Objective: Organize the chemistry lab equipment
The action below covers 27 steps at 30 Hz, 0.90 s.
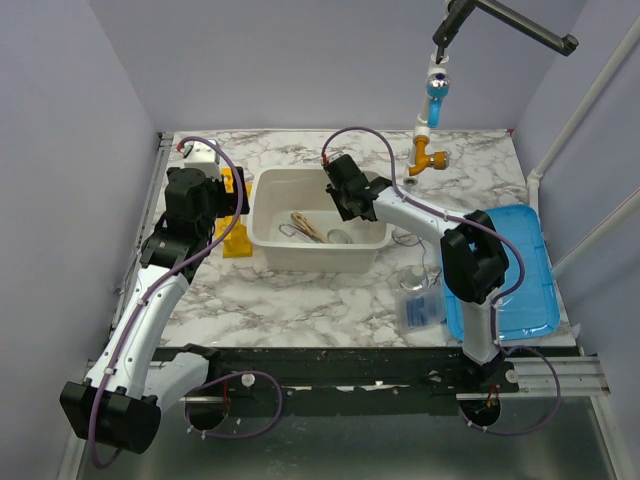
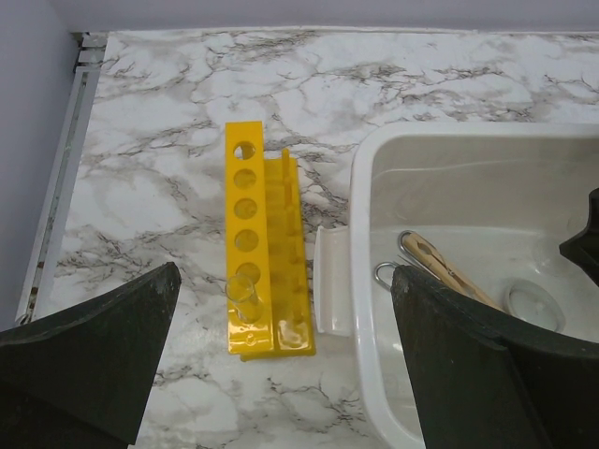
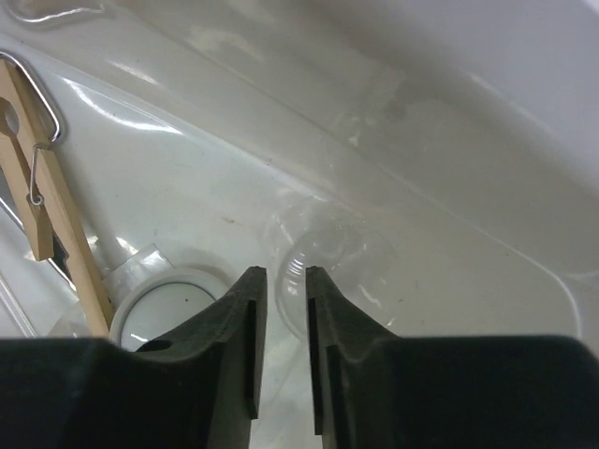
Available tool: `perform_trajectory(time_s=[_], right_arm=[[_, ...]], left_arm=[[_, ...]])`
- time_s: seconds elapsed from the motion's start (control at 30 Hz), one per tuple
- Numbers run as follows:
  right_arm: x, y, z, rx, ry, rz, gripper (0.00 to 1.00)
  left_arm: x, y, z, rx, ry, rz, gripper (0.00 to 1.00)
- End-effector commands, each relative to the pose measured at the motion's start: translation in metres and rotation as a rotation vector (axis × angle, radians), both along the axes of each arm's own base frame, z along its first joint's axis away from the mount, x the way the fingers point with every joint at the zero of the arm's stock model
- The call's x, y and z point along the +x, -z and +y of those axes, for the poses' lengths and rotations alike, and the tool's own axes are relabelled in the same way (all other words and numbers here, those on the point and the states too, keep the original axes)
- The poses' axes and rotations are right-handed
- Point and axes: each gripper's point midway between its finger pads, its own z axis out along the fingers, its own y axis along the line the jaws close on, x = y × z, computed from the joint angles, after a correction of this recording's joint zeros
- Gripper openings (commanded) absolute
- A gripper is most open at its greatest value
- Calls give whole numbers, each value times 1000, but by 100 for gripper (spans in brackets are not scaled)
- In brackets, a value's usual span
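Right gripper (image 3: 285, 281) low inside white tub (image 1: 315, 255), fingers narrowly parted at rim of clear glassware (image 3: 332, 245) lying on tub floor. Cannot tell whether pinching or free. Wooden stick (image 3: 51, 201) and tongs (image 2: 377, 273) lie alongside; tub apparently serves as collection point. Left gripper (image 2: 285, 281) spread wide, empty, above yellow tube rack (image 2: 248, 220) on table (image 2: 159, 140), probably ready to handle it. Plastic bag (image 1: 422, 305) outside tub.

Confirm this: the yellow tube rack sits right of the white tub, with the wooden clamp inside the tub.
Wrong side. The yellow tube rack sits left of the white tub, as the left wrist view shows. The wooden clamp is inside the tub.
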Motion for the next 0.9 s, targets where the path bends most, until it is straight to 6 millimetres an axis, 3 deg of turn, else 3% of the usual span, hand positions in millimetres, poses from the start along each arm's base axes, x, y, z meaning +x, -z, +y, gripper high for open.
perform_trajectory(time_s=[0.0, 0.27, 0.43, 0.63, 0.77, 0.87], right_arm=[[3, 4, 3, 25, -3, 3, 32], [-2, -14, 13, 86, -21, 16, 43], [-15, -56, 30, 220, -76, 17, 55], [-47, -111, 47, 342, -125, 3, 64], [-73, -133, 40, 418, -124, 25, 67], [-92, -146, 19, 453, -65, 10, 71]], left_arm=[[1, -3, -5, -21, 21, -16, 99], [1, -3, -5, -25, 25, -17, 99], [0, -5, -4, -31, 14, -29, 99], [-2, -9, 0, -30, 1, -48, 99], [-5, -14, 0, -35, 1, -68, 99], [-6, -16, -1, -39, 6, -75, 99]])
